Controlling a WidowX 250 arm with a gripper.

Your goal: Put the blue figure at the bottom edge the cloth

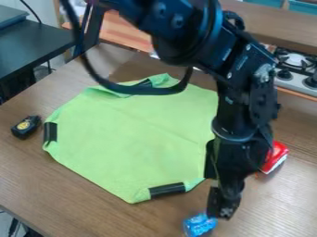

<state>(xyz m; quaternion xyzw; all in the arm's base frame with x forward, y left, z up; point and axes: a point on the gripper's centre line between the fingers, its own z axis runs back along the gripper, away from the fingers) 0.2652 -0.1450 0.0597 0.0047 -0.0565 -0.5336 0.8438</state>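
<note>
Arm's hanging nr. vertical beside green cloth (133, 134); my tool (215, 215) is pointing down right by blue fig. (199, 226), can't tell if open/closed.

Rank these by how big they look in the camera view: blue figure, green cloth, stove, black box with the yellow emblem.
1. Green cloth
2. Stove, judging by the part in view
3. Blue figure and black box: too alike to rank
</note>
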